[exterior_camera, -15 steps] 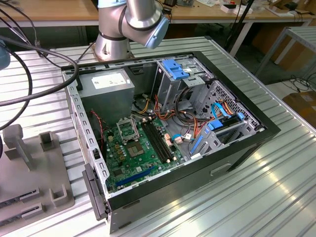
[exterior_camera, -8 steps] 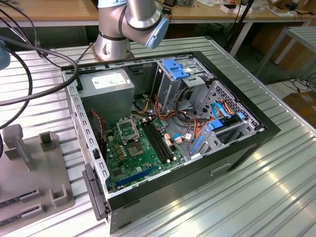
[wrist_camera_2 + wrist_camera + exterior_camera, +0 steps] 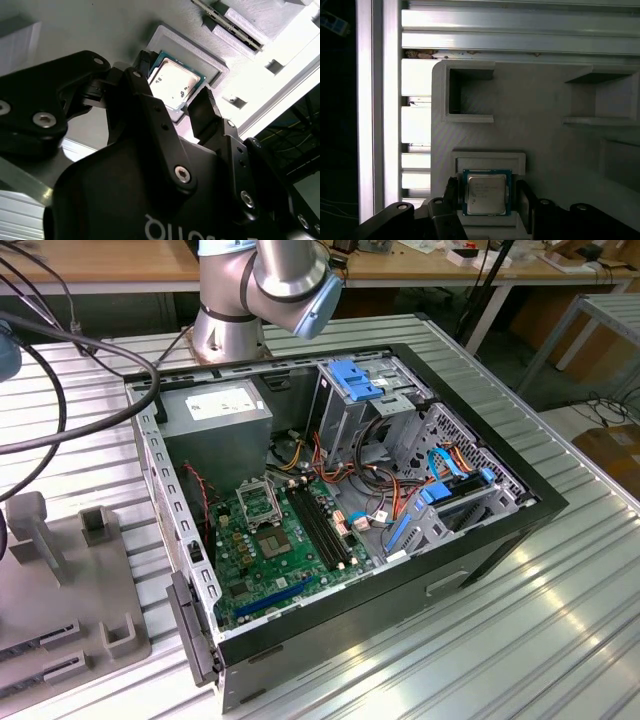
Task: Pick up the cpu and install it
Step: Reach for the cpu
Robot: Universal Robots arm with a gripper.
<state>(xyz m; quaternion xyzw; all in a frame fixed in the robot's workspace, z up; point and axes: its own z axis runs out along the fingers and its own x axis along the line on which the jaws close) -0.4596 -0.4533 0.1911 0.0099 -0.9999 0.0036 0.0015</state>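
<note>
Step in hand: pick-up, grasp not yet made. The cpu [image 3: 486, 194] lies flat, metal top up, in a shallow square pocket of the grey tray [image 3: 540, 125], which rests on the ribbed table [image 3: 520, 30]. Gripper [image 3: 487, 200] is low over the pocket with its fingers [image 3: 451, 192] spread, one on each side of the chip; in both wrist views a thin gap shows at each side, so I judge no contact. Nothing is held. In the exterior view the open case [image 3: 520, 510] stands close beside the tray, at that view's right, with the board [image 3: 280, 550] exposed and the socket [image 3: 262, 502] unoccupied as far as I can tell. Judgement: the grasp calls for an even squeeze on two opposite edges, fingers square to the chip and clear of the pocket walls, so the cpu lifts level without tilting.
</note>
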